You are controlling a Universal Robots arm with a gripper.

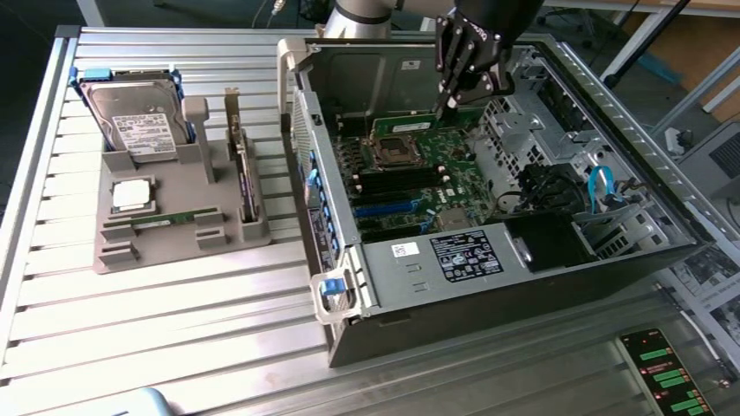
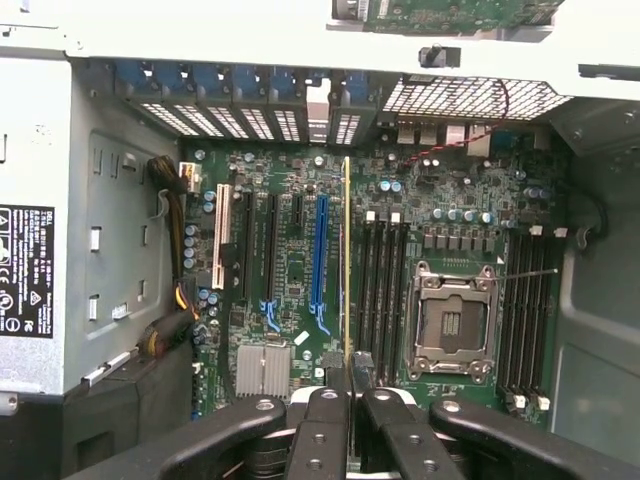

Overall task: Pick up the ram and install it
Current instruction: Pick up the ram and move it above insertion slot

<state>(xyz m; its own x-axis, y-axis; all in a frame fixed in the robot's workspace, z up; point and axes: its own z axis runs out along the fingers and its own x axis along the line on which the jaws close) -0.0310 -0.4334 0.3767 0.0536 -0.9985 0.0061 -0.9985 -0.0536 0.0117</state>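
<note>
With the ram clamped edge-on in the gripper, pickup looks done. It hangs inside the case over the board, just beside the slots by the socket. Not seated yet.

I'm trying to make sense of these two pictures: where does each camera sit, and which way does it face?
Exterior view: off the arm, high up, looking down on the table and open computer case; the arm and hand show, reaching into the case.
Wrist view: on the wrist, looking past the hand at the motherboard; the black fingers show, gripping the ram.
Shared: hand, ram, motherboard, empty processor socket.
</note>
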